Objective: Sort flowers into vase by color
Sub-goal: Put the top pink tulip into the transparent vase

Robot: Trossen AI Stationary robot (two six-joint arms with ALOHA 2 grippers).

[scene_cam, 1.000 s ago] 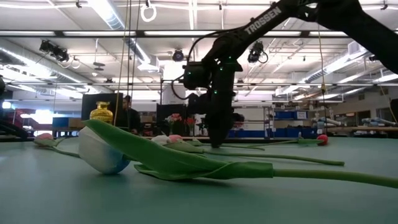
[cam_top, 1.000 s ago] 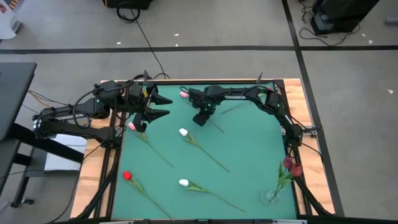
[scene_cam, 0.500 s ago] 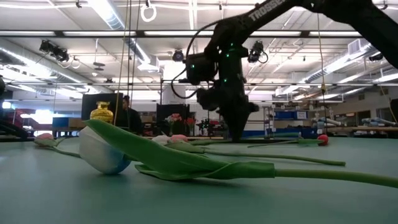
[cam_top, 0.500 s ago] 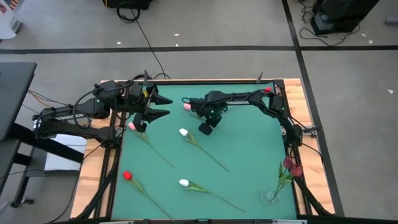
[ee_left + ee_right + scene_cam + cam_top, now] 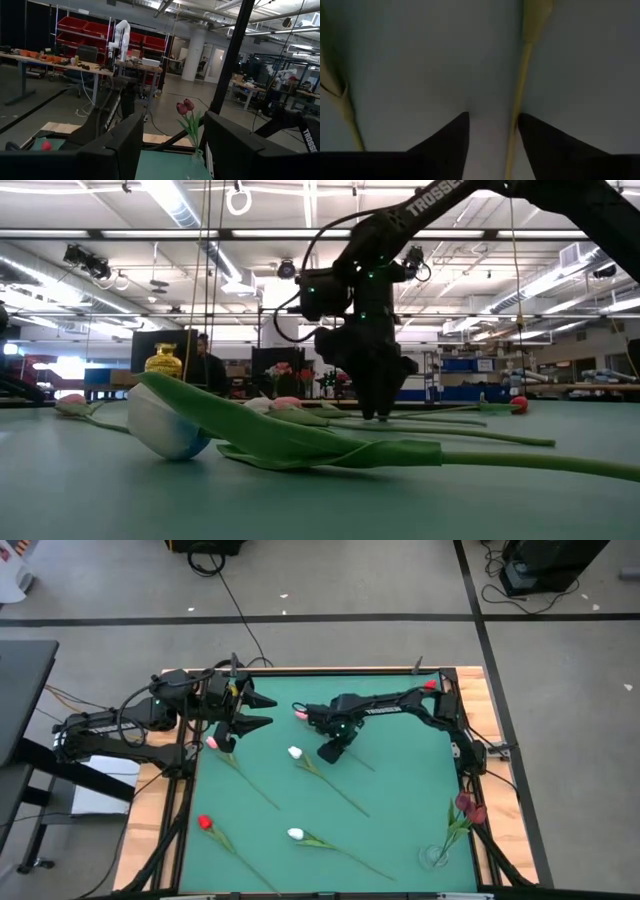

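Flowers [image 5: 326, 775] loose on mat | vase [image 5: 436, 856]: maroon tulips [image 5: 468, 807] | R end effector [image 5: 330, 752] open, empty | L [image 5: 262, 710] open

This is a robotics lab or workshop in a big industrial hall. Bare ducts and strip lights [image 5: 170, 205] run under the open ceiling, and the concrete floor [image 5: 330, 580] carries dark tape lines and trailing cables. Red storage bins [image 5: 75, 25] fill wall shelving behind workbenches, a white robot arm [image 5: 119, 35] stands on one bench, and a person [image 5: 207, 365] stands far back.
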